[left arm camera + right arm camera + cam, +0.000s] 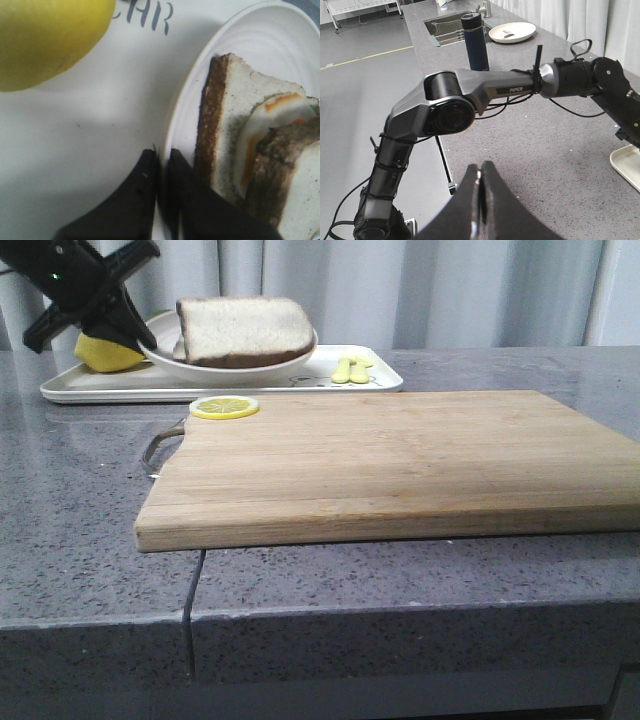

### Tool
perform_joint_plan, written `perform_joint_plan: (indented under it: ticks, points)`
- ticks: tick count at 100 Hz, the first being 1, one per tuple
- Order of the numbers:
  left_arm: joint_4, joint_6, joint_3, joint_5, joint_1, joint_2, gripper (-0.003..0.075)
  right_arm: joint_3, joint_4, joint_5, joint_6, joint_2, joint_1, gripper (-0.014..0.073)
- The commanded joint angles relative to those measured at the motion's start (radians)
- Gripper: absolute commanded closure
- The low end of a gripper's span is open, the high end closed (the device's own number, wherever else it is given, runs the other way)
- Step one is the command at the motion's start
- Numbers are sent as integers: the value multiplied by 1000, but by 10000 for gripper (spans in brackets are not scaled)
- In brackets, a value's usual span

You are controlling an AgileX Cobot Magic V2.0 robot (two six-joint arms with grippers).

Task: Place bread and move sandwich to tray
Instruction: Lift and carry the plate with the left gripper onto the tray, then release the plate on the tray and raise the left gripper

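The sandwich (245, 330) lies in a round white dish (250, 368) on or just above the white tray (200, 390) at the back left. Its top bread slice faces me. In the left wrist view the sandwich (225, 125) shows bread slices with fried egg (272, 107) between them. My left gripper (145, 340) is shut on the dish's left rim; the left wrist view (162, 155) shows its jaws pinching the rim (240, 35) over the tray (90, 150). My right gripper (480, 170) is shut and empty, out of the front view.
A whole lemon (105, 353) sits on the tray beside the left gripper. A lemon slice (224, 407) lies on the wooden cutting board (400, 460). A yellow figure (350, 368) is at the tray's right. The right wrist view shows the left arm (485, 90), a dark bottle (475, 42) and a sink.
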Motion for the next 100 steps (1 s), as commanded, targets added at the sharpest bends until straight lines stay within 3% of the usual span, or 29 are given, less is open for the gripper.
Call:
perform_joint_plan:
  ticks: [1,34,54,61,79,100]
  points:
    - [-76,-14,-40,-46,-4,-52,740,-32,42,-22,-14,-29,-2,663]
    - [-74,-14,-40,-55,-2,-41,727,-32,42,-5,-14,-29,-2,663]
    - [-74,5,-40,-29,-2,-41,477,-32,42,4,-14,-30,-2,663]
    - [-74,5,-40,-13,1,-41,444,-32,35,-1,-17,-34,-2,663]
    - [-65,47,-40,40,16,-71,488,-24,-82,-5,-18,-62,-2,663]
    - [19,49,-40,100,31,-157,702,96,-222,-80,-18,-165,-2,663]
